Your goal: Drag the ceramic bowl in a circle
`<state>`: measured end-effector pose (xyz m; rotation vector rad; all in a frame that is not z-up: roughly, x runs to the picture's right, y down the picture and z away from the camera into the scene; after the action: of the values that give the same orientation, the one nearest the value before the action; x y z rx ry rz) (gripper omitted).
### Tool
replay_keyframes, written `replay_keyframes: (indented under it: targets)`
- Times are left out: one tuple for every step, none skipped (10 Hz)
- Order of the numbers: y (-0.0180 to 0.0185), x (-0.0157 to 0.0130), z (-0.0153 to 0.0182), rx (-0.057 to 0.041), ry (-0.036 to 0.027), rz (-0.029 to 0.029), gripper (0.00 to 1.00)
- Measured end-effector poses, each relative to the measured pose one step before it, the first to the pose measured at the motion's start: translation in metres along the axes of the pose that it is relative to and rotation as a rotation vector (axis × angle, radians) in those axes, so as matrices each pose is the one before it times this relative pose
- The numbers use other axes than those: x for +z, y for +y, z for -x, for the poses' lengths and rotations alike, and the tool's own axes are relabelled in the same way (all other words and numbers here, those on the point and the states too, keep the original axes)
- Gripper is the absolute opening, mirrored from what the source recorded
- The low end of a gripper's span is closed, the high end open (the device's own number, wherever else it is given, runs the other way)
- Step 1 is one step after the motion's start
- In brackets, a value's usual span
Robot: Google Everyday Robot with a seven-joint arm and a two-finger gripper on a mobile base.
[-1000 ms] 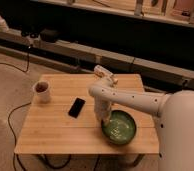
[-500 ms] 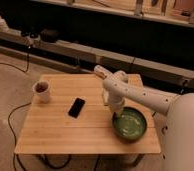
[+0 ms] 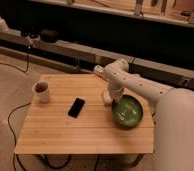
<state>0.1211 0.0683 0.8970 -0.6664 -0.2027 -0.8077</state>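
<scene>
The ceramic bowl (image 3: 127, 111) is a wide, shallow, glossy green bowl with a darker rim. It is held over the right side of the wooden table (image 3: 65, 131), close to the right edge. My gripper (image 3: 110, 99) reaches down from the white arm and meets the bowl's upper left rim. The arm comes in from the lower right and bends above the table's far edge.
A black phone (image 3: 76, 107) lies flat near the table's middle. A small white mug (image 3: 42, 91) with dark contents stands at the far left. Cables run on the floor to the left. A dark ledge and shelving run behind the table.
The bowl has moved to the right and farther back over the table, along with the gripper. The arm's elbow has swung right and back.
</scene>
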Motion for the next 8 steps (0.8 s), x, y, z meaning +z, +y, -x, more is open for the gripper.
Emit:
replay_keyframes:
  targets:
    - [-0.02105, -0.00229, 0.01811, -0.05774, -0.00455, -0.01182, 0.15]
    - [-0.01236, 0.00005, 0.01506, -0.04278, -0.01053, -0.00643, 0.15]
    - [-0.01235, 0.00074, 0.02034, -0.05548, -0.02008, -0.00509, 0.15]
    - [-0.00947, 0.00052, 0.02309, -0.05517, -0.03249, -0.00656, 0.15]
    - [-0.00503, 0.00126, 0.01887, -0.04432, -0.02724, -0.00049, 0.15]
    - [-0.0018, 0.00414, 0.03062, -0.07256, -0.04159, 0.00996, 0.15]
    - [0.00211, 0.00307, 0.01675, -0.03381, -0.02446, 0.00684, 0.15]
    - [0.00457, 0.00442, 0.01695, -0.03123, -0.02246, 0.01029, 0.15]
